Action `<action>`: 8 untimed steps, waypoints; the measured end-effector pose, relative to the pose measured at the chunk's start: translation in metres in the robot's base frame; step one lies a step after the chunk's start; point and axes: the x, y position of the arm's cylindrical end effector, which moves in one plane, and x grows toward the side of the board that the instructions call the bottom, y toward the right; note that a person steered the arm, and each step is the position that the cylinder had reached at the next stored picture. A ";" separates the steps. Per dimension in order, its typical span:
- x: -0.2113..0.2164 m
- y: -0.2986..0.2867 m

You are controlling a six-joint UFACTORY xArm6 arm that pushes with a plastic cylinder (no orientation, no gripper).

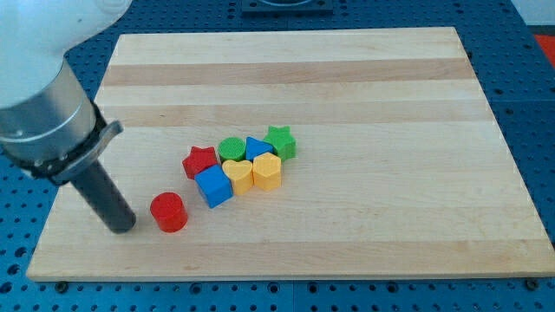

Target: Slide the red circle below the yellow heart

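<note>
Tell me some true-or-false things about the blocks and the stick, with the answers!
1. The red circle sits apart from the cluster of blocks. True.
2. My tip is to the view's right of the red circle. False: it is just to its left.
3. The yellow heart touches the blue cube. True.
4. The green star lies at the cluster's left end. False: the red star is there; the green star is at the right end.

Pale wooden board (347,69) on blue perforated table (529,104).
</note>
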 end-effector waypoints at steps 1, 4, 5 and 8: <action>-0.002 0.021; -0.002 0.046; 0.007 0.067; 0.030 0.107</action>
